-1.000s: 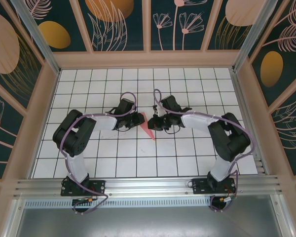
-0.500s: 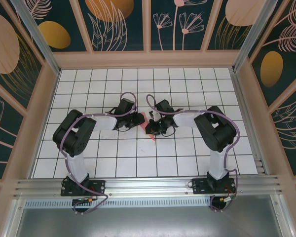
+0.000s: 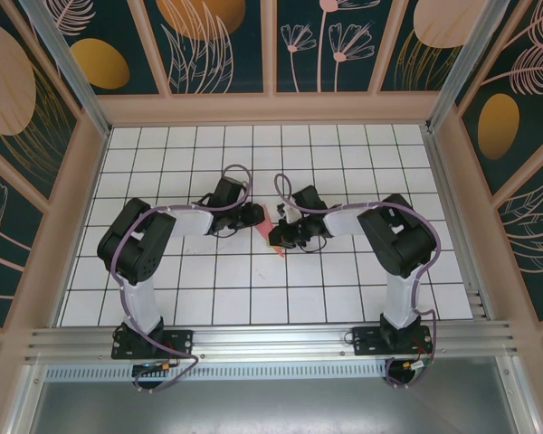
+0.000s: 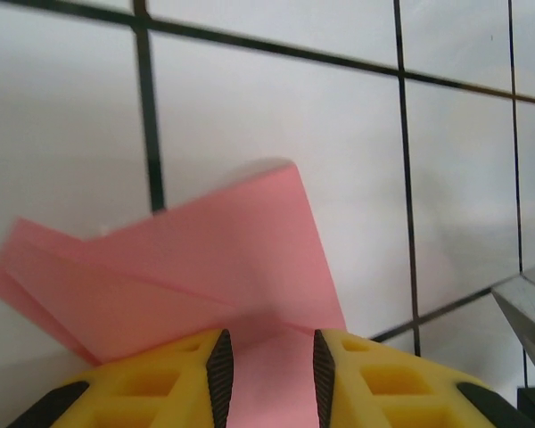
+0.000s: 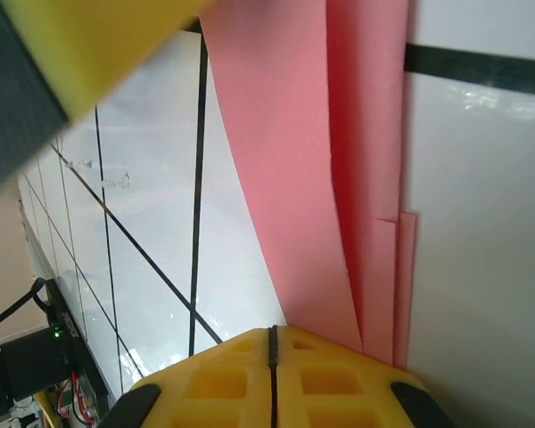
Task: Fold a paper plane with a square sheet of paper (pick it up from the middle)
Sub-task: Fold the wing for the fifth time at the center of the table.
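The pink sheet of paper (image 3: pixel 266 217) lies on the white grid table, folded into a narrow, layered shape with its pointed end (image 3: pixel 281 253) toward the arms. My left gripper (image 3: pixel 256 217) reaches in from the left. In the left wrist view it (image 4: pixel 270 343) is open, its black pads (image 4: pixel 219 374) apart, and a raised flap of the paper (image 4: pixel 205 259) lies in the gap and beyond it. My right gripper (image 3: pixel 276 237) sits over the paper's near half. In the right wrist view it (image 5: pixel 272 332) is shut, its tips resting at the edge of the stacked folds (image 5: pixel 339 178).
A yellow finger of the left gripper (image 5: pixel 98 45) crosses the top left of the right wrist view, close above the paper. Both arms meet mid-table. A wooden frame with patterned panels (image 3: pixel 271 108) walls in the tiled floor on three sides.
My right gripper has come down, onto the paper, hiding most of it. The left gripper stayed put and its jaws have spread a little.
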Controlling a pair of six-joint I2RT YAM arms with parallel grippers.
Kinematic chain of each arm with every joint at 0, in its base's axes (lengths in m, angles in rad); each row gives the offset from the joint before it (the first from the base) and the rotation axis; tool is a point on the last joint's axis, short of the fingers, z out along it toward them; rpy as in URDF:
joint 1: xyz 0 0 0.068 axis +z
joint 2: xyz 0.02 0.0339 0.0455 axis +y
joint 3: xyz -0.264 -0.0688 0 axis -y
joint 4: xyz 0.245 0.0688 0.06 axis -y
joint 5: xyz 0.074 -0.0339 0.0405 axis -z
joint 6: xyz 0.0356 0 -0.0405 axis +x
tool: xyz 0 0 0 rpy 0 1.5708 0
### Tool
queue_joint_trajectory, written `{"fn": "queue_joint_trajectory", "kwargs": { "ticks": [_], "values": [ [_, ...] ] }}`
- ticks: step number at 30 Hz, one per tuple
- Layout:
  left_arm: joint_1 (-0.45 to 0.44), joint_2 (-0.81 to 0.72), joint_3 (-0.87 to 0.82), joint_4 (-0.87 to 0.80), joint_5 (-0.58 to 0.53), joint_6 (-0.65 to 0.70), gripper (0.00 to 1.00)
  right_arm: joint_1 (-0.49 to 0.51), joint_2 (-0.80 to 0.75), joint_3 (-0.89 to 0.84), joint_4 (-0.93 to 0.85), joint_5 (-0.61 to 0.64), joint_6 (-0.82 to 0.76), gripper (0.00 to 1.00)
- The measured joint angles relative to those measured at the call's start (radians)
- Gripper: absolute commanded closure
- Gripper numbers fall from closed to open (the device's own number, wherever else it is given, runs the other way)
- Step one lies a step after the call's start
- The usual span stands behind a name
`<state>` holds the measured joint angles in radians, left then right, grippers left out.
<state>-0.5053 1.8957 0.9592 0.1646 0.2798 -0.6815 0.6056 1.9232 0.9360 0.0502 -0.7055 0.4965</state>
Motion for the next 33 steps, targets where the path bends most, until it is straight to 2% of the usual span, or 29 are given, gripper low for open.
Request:
{"fn": "queue_joint_trajectory", "kwargs": {
  "ticks": [9,22,25,28,31,33],
  "values": [
    [0.072,0.029,0.031,0.022,-0.016,0.039,0.66,-0.006,-0.001,-0.016,0.032,-0.015,0.003,0.91],
    [0.121,0.05,0.102,-0.024,-0.136,0.084,0.65,-0.013,-0.003,-0.027,0.039,-0.033,0.01,0.91],
    [0.137,-0.011,0.078,-0.023,-0.131,0.081,0.65,-0.014,-0.003,-0.027,0.039,-0.034,0.011,0.91],
    [0.131,-0.142,0.002,0.031,-0.093,0.056,0.65,-0.014,-0.004,-0.027,0.038,-0.035,0.014,0.91],
    [0.104,-0.25,-0.082,0.124,-0.049,0.009,0.67,-0.015,-0.004,-0.027,0.038,-0.038,0.019,0.91],
    [0.07,-0.27,-0.121,0.183,-0.026,-0.024,0.69,-0.015,-0.004,-0.027,0.038,-0.038,0.026,0.91]
  ]
}}
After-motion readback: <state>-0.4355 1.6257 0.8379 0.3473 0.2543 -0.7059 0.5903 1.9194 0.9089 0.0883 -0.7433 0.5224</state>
